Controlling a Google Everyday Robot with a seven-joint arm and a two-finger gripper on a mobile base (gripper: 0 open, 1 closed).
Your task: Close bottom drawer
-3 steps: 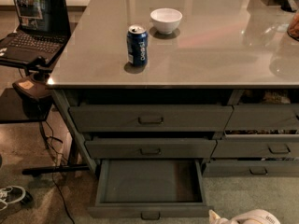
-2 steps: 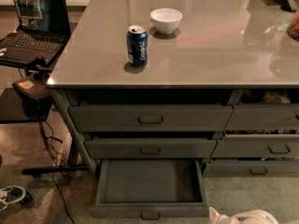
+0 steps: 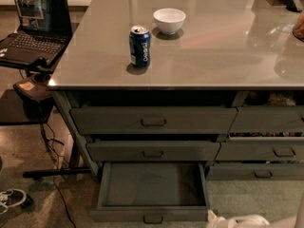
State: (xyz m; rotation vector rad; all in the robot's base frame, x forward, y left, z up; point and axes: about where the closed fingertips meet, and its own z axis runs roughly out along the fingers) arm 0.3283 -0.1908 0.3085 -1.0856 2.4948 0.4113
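Observation:
The bottom drawer (image 3: 152,186) is pulled far out from the grey cabinet, low in the middle of the camera view. Its inside is bare and flat. Its slim front with a small centre pull (image 3: 153,218) sits near the bottom edge of the view. My gripper (image 3: 233,221) shows as a white shape at the bottom edge, just right of the drawer's front right corner and low to the floor. It does not touch the drawer front.
Two taller drawers (image 3: 153,120) stand slightly ajar above it, with narrower drawers (image 3: 266,151) to the right. A blue can (image 3: 139,45) and a white bowl (image 3: 169,20) stand on the countertop (image 3: 223,56). A laptop (image 3: 35,23) on a black stand, cables and a shoe (image 3: 10,198) are at the left.
The white gripper has crept a little to the left along the bottom edge, towards the drawer's front corner. The drawer stands as far out as before.

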